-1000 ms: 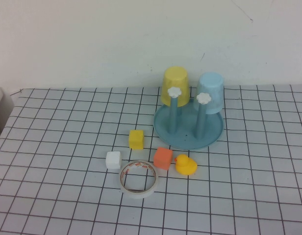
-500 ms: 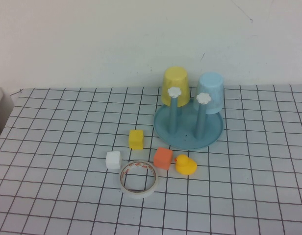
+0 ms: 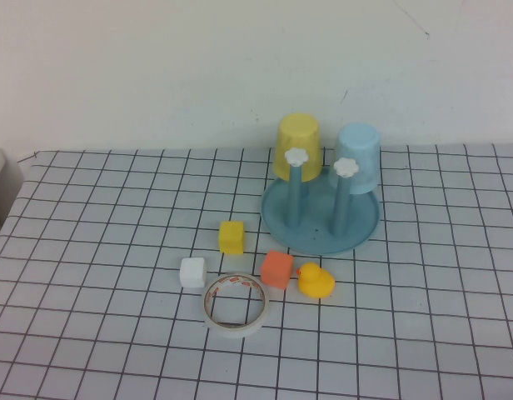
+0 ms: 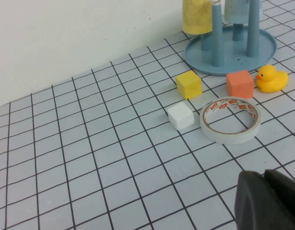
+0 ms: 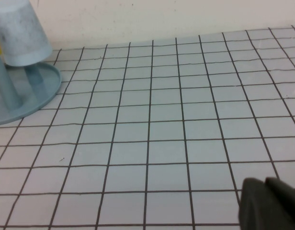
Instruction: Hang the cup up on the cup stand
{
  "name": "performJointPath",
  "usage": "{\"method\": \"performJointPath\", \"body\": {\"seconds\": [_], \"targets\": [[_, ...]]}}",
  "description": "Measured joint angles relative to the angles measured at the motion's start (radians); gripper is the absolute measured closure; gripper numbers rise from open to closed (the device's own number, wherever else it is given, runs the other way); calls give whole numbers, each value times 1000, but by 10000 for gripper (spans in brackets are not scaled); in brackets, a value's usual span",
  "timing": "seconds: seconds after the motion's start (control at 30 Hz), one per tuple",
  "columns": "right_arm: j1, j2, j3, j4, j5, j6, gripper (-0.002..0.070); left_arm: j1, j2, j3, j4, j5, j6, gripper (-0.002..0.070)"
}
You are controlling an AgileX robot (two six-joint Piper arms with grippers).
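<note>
A: Near edge? Left gripper and right gripper both closed, empty, well above open grid; the high view misses them.

B: Then tape, blocks, duck. Farthest, cup sits upside down on stand.

A table under a white cloth with a black grid carries everything. Toward the far side, right of centre, the round teal cup stand sits flat on the cloth. In front of it, nearer the camera, lie five small things: a yellow cube just off the stand's rim, an orange cube, a rubber duck touching or nearly touching the orange cube, a white cube, and a tape roll lying flat between the white and orange cubes, slightly nearer.
</note>
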Motion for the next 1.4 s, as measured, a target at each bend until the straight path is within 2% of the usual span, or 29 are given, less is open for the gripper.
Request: {"method": "performJointPath", "body": {"seconds": [1.03,1.17,1.3,1.33,1.4], "targets": [[0,0,0,2,1,0,678,6,0,29,21,-38,-1,676],[0,0,0,2,1,0,678,84,0,101,47,-178,-1,676],[0,0,0,2,2,2,678,231,0,182,29,-341,-1,676],[0,0,0,2,2,2,678,297,0,221,6,-402,-1,676],[0,0,0,2,2,2,678,356,0,259,-15,-450,-1,676]]}}
